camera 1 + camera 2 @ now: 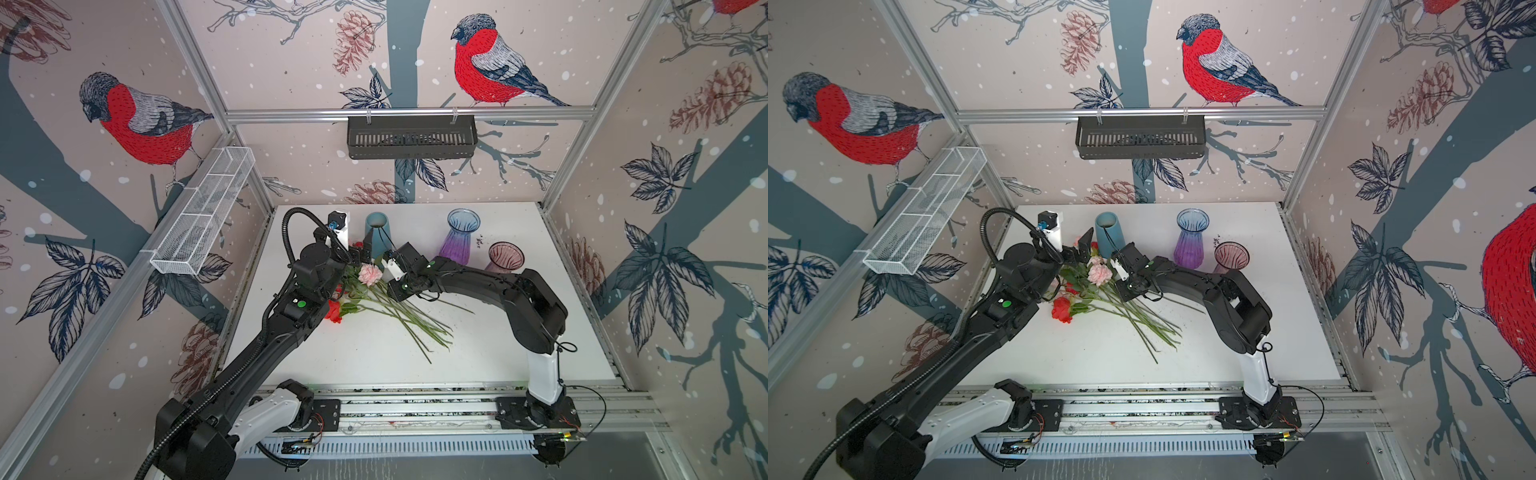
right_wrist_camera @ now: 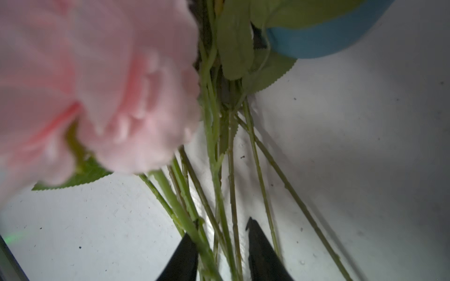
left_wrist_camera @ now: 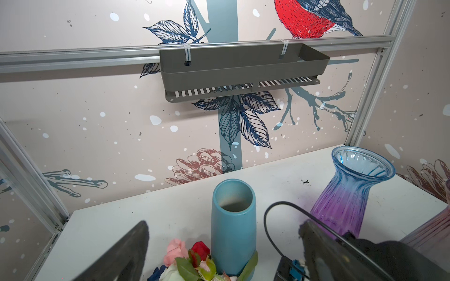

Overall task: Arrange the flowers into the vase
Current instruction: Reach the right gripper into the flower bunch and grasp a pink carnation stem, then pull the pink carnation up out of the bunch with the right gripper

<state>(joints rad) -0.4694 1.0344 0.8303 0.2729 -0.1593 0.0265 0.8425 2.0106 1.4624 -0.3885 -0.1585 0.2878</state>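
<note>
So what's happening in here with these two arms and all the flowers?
Two robot arms are meant to put artificial flowers into a vase. The flowers lie bunched on the white table, none in a vase yet. The right gripper is down among the green stems, jaws apart with stems between them, beside a pink carnation. The left gripper hangs wide open over the flower heads next to the blue vase. A blue-and-purple glass vase and a pink glass vase stand nearby, empty.
</note>
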